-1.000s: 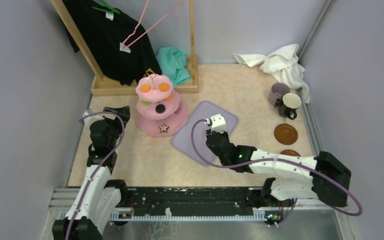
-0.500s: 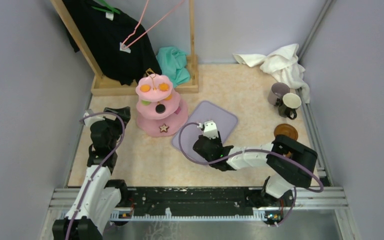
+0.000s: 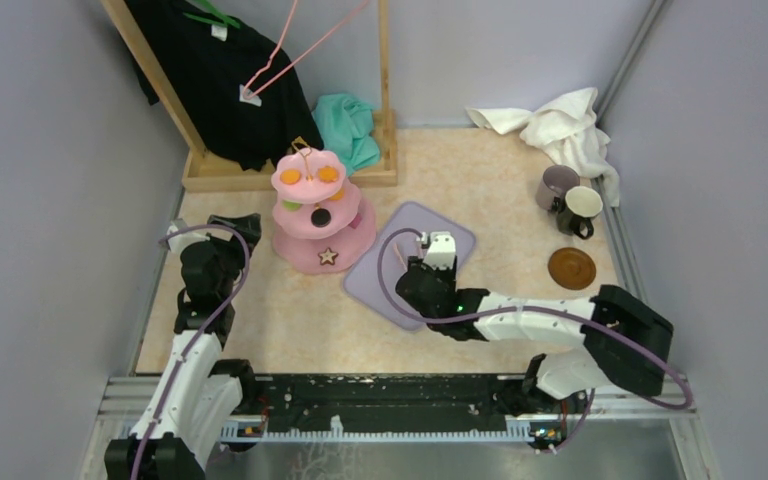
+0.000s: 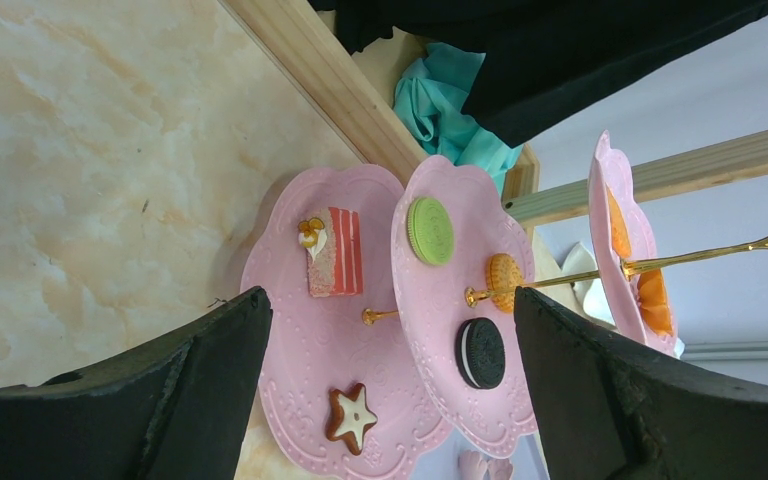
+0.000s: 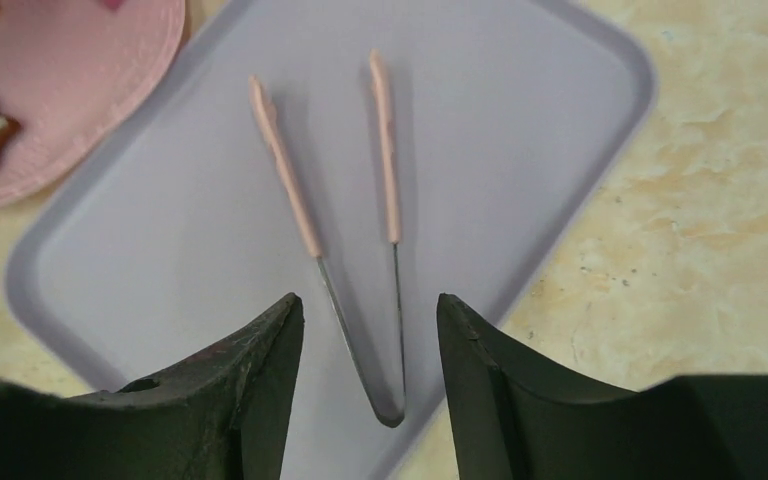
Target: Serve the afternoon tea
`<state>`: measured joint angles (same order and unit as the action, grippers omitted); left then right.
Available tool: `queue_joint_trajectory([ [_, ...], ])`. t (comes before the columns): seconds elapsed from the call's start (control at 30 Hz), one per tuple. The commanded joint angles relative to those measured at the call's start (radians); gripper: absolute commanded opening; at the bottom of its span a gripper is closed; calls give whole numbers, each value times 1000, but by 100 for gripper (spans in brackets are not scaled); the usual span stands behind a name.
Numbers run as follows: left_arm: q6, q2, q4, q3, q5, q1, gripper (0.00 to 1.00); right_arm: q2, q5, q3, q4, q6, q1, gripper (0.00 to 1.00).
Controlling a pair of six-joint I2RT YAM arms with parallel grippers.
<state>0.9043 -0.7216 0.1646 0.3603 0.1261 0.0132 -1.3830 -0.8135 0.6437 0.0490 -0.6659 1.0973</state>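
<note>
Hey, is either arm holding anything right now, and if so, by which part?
Nothing is held. The right gripper is open above the pink tongs lying on the lilac tray; the left gripper is open, facing the pink stand.

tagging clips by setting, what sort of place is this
Probably a robot test booth, not a real tearoom: plain grey walls box in a marble-look table, with a toy cake stand and a wooden clothes rack.

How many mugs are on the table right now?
2: the mauve mug at the far right beside the white cloth, and the cream mug right next to it, nearer the arms. No others show.
</note>
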Motion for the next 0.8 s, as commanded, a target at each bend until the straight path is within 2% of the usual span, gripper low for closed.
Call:
queue_joint_trajectory([
  [0.0, -8, 7, 24, -4, -5, 2, 96, 127, -132, -6, 134, -170, 1, 51],
  [0.2, -3, 1, 27, -3, -14, 3, 96, 142, -101, 9, 302, -417, -59, 44],
  [0.4, -6, 2, 27, -3, -13, 2, 96, -2, -71, 109, 455, -609, -116, 40],
  [0.57, -3, -1, 30, -7, -15, 2, 96, -120, -47, 184, 501, -656, -148, 35],
  [0.77, -2, 2, 30, -10, -17, 2, 96, -203, -1, 184, 498, -693, -190, 33],
])
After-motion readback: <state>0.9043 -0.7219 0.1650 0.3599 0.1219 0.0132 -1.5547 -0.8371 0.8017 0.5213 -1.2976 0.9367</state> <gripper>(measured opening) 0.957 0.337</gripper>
